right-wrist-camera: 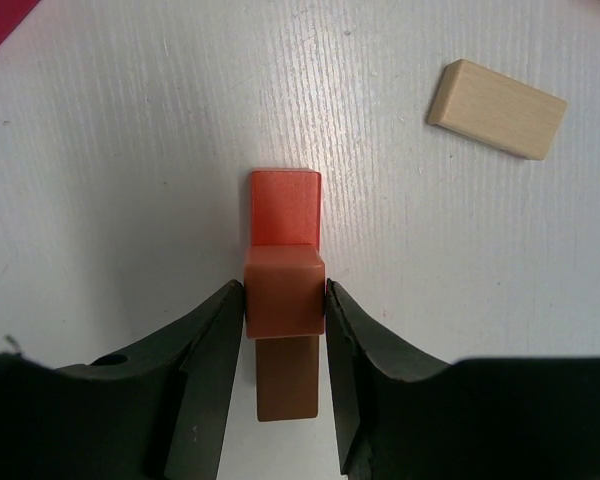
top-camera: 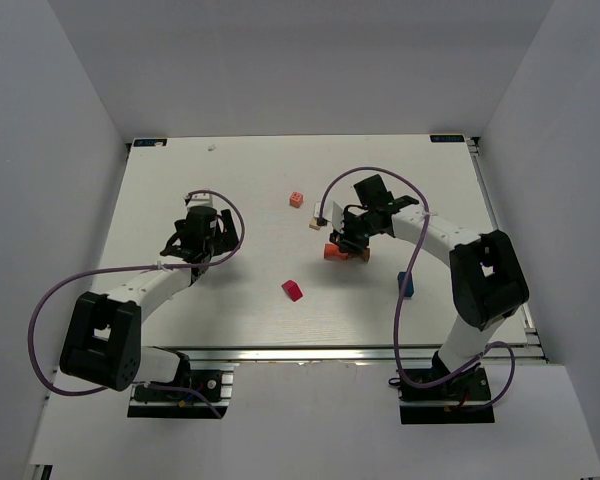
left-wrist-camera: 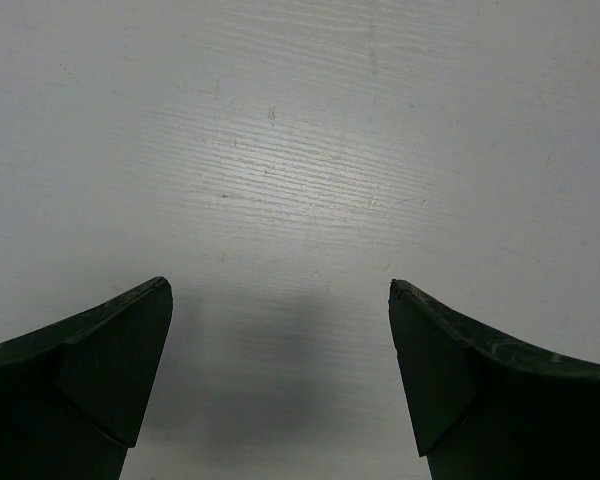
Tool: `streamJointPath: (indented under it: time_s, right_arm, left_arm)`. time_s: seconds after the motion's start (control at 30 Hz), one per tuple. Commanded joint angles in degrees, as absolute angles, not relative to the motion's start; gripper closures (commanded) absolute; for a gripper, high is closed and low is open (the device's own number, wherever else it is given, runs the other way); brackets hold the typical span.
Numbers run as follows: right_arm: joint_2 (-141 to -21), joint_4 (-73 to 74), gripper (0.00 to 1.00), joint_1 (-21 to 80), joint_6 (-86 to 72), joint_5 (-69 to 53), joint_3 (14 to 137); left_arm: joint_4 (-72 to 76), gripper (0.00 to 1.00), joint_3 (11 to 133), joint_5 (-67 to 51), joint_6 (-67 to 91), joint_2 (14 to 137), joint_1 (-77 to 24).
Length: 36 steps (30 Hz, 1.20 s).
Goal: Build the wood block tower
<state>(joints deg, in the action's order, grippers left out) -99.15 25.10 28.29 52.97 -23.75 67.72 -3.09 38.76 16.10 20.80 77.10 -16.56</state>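
In the right wrist view an orange-red bar and a brown bar lie end to end on the table. A pink-orange cube sits on top over their joint. My right gripper is shut on this cube, one jaw touching each side. In the top view the right gripper stands over the orange-red bar and brown bar. My left gripper is open and empty over bare table, far left of the blocks; in its wrist view nothing lies between the jaws.
Loose blocks: a tan bar, also in the right wrist view; a salmon cube; a magenta-red block; a blue block by the right arm. White walls enclose the table.
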Motion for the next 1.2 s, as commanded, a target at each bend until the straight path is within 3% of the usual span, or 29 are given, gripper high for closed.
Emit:
streamJointPath:
  time_s: [0.0, 0.3, 0.57, 1.17]
  right_arm:
    - [-100.02, 24.26, 0.56, 28.74, 53.0, -25.14, 69.79]
    - [-100.55, 23.91, 0.54, 28.83, 52.91, -24.52, 70.31]
    - [-100.55, 23.03, 0.42, 28.83, 52.47, -23.91, 70.4]
    - [-100.11, 22.5, 0.4, 28.92, 53.26, -23.11, 70.31]
  left_arm:
    - [-3.25, 0.02, 40.52, 16.52, 20.39, 76.46, -16.26]
    - [-3.16, 0.02, 40.61, 16.0, 20.3, 76.46, -16.26]
    - [-3.25, 0.02, 40.78, 15.56, 20.22, 76.64, -16.26]
    - [-3.78, 0.02, 40.69, 15.03, 20.04, 75.59, -16.35]
